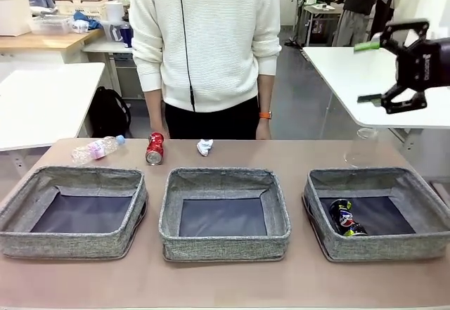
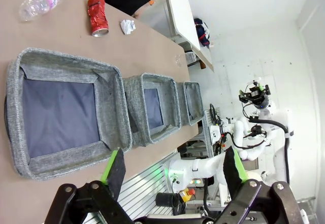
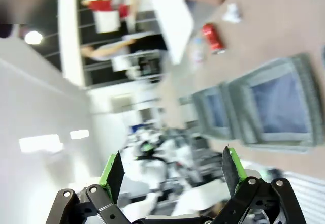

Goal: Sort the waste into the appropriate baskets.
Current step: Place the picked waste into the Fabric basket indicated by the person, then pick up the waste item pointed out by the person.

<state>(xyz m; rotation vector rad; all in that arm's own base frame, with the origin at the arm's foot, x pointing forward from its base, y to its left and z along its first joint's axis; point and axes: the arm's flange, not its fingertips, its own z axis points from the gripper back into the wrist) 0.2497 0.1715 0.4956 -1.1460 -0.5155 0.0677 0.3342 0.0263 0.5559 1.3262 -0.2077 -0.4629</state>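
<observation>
Brown tabletop (image 1: 225, 285), shared with a person (image 1: 204, 43) standing at its far edge. Three baskets sit in a row on the near half: left basket (image 1: 70, 243), middle basket (image 1: 225, 245), right basket (image 1: 383, 250).

Findings:
- Sorted: two dark cans lie in the right basket, against its left wall. The other two baskets hold nothing.
- Unsorted, all in a row beyond the baskets' far walls: bottle (image 1: 97, 148), red can (image 1: 155, 148), wad (image 1: 204, 147) and, well apart on the right, clear plastic (image 1: 362, 148).
- Right pincer (image 1: 367, 72): released, jaws wide, nothing between them. It is raised high over the right end, turned sideways. The clear plastic lies almost straight below it, just beyond the right basket's far wall.
- Left pincer (image 2: 172, 158): released, jaws wide and empty. It hangs at the near left side, looking across the left basket. Bottle and red can lie past that basket's far wall.

Assessment:
- The right arm is judged nearer the clear plastic, needing mainly a descent.
- The left arm is judged nearer the bottle and red can.
- The bottle's long axis runs roughly along the far edge, cap toward the red can.
- The red can's long axis points roughly across the tabletop toward the person, so each would call for a different wrist turn.
- The wad lies beyond the middle basket, between the arms.
</observation>
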